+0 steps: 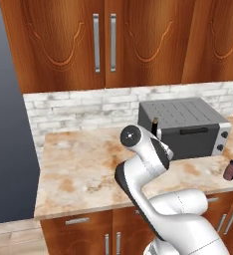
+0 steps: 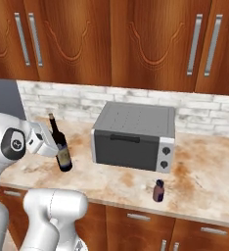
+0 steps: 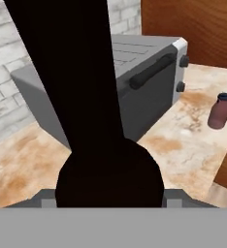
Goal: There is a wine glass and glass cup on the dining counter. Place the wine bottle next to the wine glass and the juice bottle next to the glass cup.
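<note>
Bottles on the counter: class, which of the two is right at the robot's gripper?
The wine bottle: tall, dark, tan-labelled, left of the toaster oven, at the gripper. The short maroon juice bottle stands alone, in front of the oven.

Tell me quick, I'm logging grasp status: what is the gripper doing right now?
Gripper: closed on the wine bottle, which stands on the counter left of the toaster oven.
</note>
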